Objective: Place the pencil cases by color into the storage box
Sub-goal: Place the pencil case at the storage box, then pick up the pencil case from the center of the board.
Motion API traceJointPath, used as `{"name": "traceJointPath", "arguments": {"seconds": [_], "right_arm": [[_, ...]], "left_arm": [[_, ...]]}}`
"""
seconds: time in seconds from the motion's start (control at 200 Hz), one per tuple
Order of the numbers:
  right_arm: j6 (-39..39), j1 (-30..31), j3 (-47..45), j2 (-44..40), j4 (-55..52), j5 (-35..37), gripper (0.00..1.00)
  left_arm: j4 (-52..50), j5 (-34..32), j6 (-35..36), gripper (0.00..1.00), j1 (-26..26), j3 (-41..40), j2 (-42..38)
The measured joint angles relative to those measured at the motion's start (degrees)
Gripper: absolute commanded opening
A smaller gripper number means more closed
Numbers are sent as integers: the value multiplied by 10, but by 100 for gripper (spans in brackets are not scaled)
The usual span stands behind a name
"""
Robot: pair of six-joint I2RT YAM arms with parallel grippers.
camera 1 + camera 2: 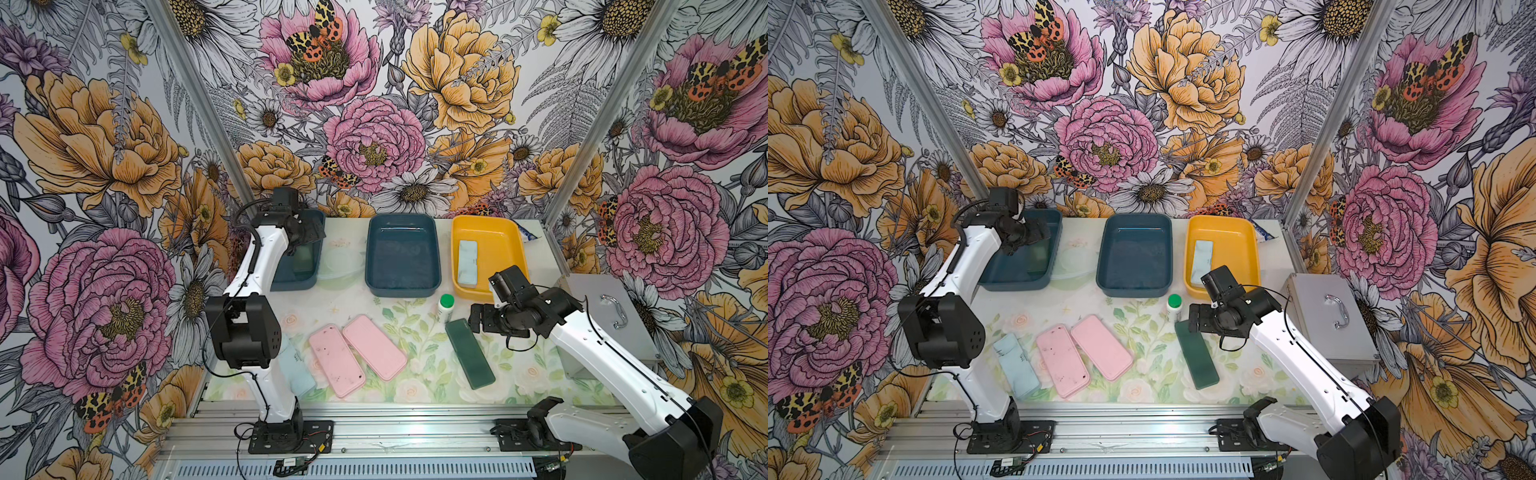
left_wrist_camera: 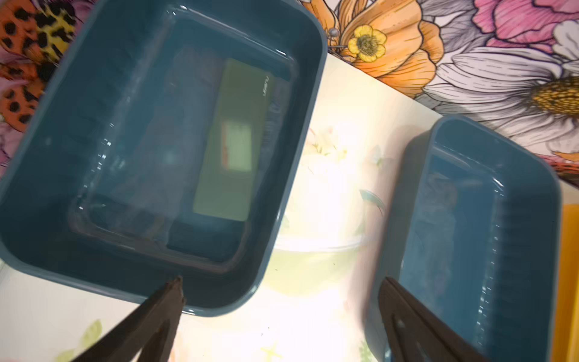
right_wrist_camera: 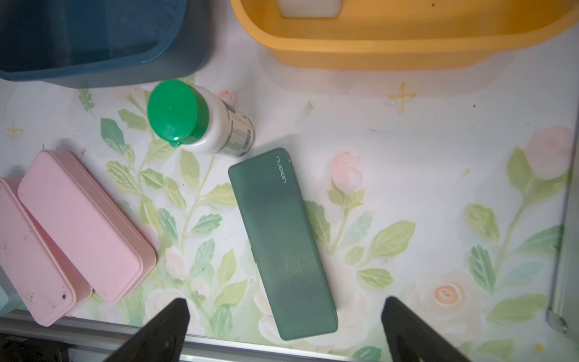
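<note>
At the far left, a deep teal plastic bin (image 1: 291, 286) with rounded corners and glossy walls is seen; a green pencil case (image 2: 232, 141), flat and oblong, lies on its floor along one side wall. The left gripper (image 2: 282, 280) is held above this bin with its dark, tapered fingers spread wide and nothing between them.

Nearer the front, a light blue pencil case (image 1: 1016, 365) is laid flat on the smooth floral table cover (image 1: 415, 332), partly hidden behind the left arm in a top view. Just beside it, two matte pink pencil cases (image 1: 336, 359) (image 1: 374, 347) are set at a slant, the edge of one lying over the edge of the other; dark specks are scattered on the left one.

A second teal bin (image 1: 402, 293) of the same rounded rectangular shape is placed at the middle of the back row. In front of its right corner, a small white cylindrical bottle (image 1: 445, 307) with a shiny green cap is stood upright, just beside the far end of a dark green pencil case (image 3: 282, 244), whose matte lid is faintly scuffed and bears pale lettering at one corner.

The right gripper (image 1: 477, 321) is held over this case, released and gripping nothing. Behind it, a light blue pencil case (image 1: 468, 262) is laid in a glossy yellow bin (image 1: 455, 249). At the far right, a grey metal box (image 1: 594, 345) with a curved handle is seen.
</note>
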Motion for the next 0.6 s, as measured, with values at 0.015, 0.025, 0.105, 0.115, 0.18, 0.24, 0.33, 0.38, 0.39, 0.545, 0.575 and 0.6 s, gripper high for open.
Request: {"name": "traceJointPath", "arguments": {"seconds": [0.015, 0.025, 0.105, 0.115, 0.18, 0.24, 0.33, 0.38, 0.39, 0.545, 0.575, 0.6], "right_arm": [[2, 0, -6, -3, -3, -1, 99], [2, 0, -10, -5, -5, -2, 99], [7, 0, -41, -18, -16, -8, 99], [8, 0, -45, -19, -17, -9, 99], [11, 1, -69, -20, -19, -11, 99], [12, 3, -94, -15, -16, -15, 99], [7, 4, -128, -1, -2, -28, 99], [5, 5, -144, 11, 9, -35, 99], [5, 5, -147, 14, 12, -38, 99], [5, 14, -160, 56, 55, -43, 99], [5, 14, -160, 63, 65, -45, 99], [5, 14, -160, 68, 74, -46, 99]], "left_arm": [[5, 4, -6, 99, -2, -16, -11], [8, 6, -10, 99, -3, -26, -18], [31, 20, -39, 99, -23, -95, -77], [34, 21, -42, 99, -26, -103, -84], [47, 28, -60, 99, -50, -142, -127], [59, 36, -74, 99, -72, -172, -165], [73, 45, -95, 99, -101, -213, -212], [79, 47, -109, 99, -114, -240, -238], [81, 46, -111, 99, -116, -247, -243], [81, 46, -147, 99, -145, -326, -323], [80, 46, -151, 99, -148, -335, -334], [78, 46, -154, 99, -151, -341, -343]]}}
